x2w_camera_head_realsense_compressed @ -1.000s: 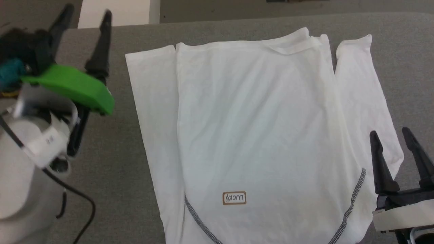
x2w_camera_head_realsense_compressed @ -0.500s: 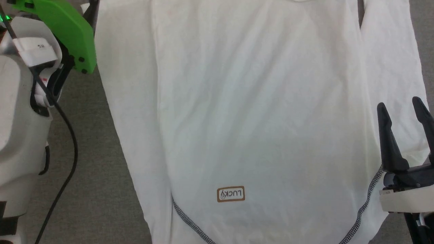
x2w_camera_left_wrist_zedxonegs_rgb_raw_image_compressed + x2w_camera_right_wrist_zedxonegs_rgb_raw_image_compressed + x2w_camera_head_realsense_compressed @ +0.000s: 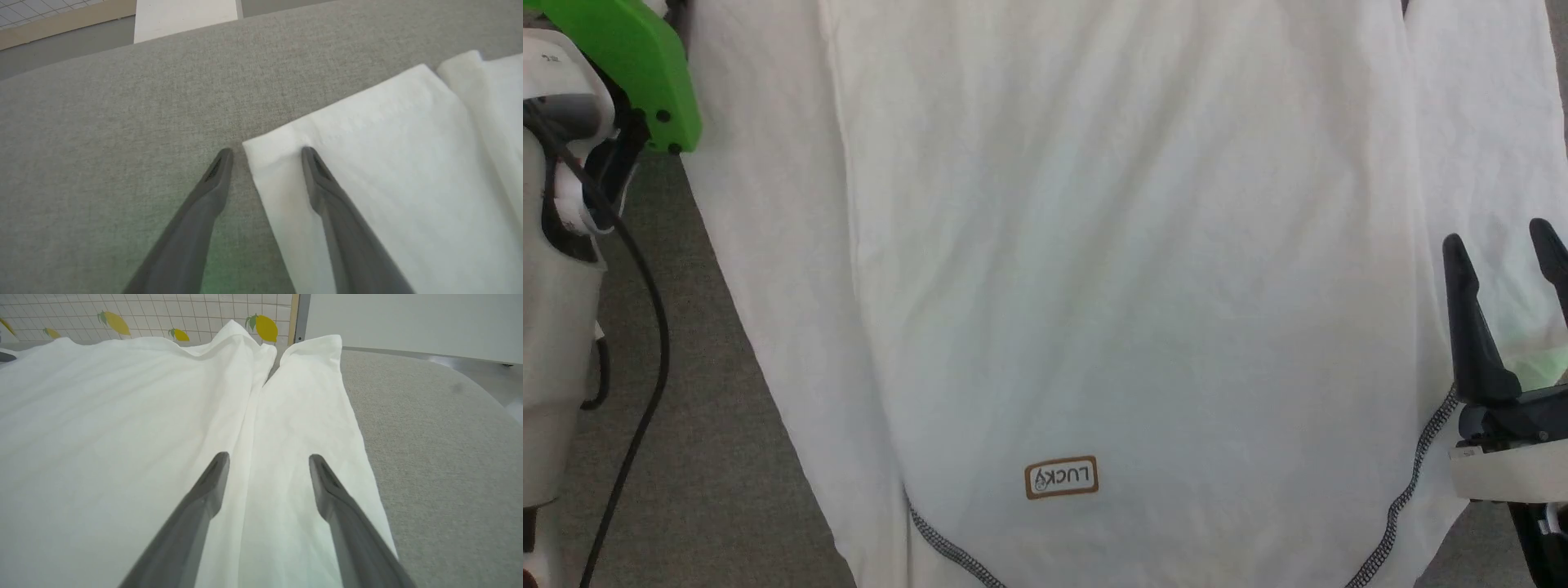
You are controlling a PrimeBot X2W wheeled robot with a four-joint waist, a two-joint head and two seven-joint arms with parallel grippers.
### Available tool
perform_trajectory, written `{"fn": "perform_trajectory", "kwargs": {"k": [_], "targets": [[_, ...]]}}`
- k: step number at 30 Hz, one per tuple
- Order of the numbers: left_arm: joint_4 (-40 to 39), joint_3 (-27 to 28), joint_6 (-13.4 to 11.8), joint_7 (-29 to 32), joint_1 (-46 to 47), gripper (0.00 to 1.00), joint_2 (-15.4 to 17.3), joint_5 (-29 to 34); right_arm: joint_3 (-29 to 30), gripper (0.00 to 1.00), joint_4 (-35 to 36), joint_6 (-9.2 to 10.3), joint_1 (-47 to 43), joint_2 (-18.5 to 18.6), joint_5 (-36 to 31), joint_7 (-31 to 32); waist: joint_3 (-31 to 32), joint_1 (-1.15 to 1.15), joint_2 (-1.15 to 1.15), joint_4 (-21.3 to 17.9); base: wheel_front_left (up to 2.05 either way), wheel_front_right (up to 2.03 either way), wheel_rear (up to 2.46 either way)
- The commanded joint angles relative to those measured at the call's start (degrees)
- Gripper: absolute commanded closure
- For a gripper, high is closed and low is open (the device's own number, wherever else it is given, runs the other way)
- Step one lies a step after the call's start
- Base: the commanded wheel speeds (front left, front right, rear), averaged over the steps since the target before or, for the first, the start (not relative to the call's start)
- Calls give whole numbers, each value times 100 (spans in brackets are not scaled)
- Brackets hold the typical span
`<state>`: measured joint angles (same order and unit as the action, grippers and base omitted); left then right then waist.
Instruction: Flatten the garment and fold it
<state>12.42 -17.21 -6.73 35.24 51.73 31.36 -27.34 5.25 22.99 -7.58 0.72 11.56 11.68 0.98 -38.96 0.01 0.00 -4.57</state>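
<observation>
The white T-shirt (image 3: pixel 1127 269) lies spread flat on the grey table, its brownish logo (image 3: pixel 1061 478) and grey zigzag stitching (image 3: pixel 1413 474) toward the near end. In the left wrist view my left gripper (image 3: pixel 266 153) is open and low over the table, straddling the corner of the left sleeve's far end (image 3: pixel 388 171); one finger is over cloth, the other over bare table. My right gripper (image 3: pixel 1499 237) is open above the right sleeve (image 3: pixel 302 416), its fingers (image 3: pixel 212 486) spread with nothing held between them.
The grey table (image 3: pixel 703 457) shows to the left of the shirt, with my pale left forearm, green wrist cover (image 3: pixel 629 57) and a black cable (image 3: pixel 645 384) over it. The table's rounded far edge (image 3: pixel 470 371), a lemon-patterned wall (image 3: pixel 163 314) and a white panel (image 3: pixel 184 16) lie beyond.
The head camera has dropped closer, so the shirt looks larger. My left arm has reached forward to the far left sleeve corner, its fingers passing the picture's top. The right gripper stays open.
</observation>
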Motion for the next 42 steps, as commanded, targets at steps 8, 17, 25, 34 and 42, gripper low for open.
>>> {"fn": "perform_trajectory", "kwargs": {"k": [8,17,25,34,42], "targets": [[-32,141,66,-227,-83,100,-112,-310,51,0,-39,9,124,22,33,-17,215,-1,0,114,0,0,0],[-279,860,37,-795,-540,100,-4,-861,58,0,-153,9,-24,-137,-70,60,1327,-1,0,344,0,0,0],[-953,1647,118,-1000,-1641,100,538,-1311,135,0,-107,9,-461,-486,-256,256,2349,-1,0,518,0,0,0],[-1871,2694,-80,-1110,-3446,100,731,-1771,238,0,53,9,-963,-763,-467,458,3122,-1,0,787,0,0,0],[-2747,3336,-184,-1219,-4534,100,521,-2073,311,0,225,9,-1143,-850,-530,577,3415,-1,0,926,0,0,0]]}}
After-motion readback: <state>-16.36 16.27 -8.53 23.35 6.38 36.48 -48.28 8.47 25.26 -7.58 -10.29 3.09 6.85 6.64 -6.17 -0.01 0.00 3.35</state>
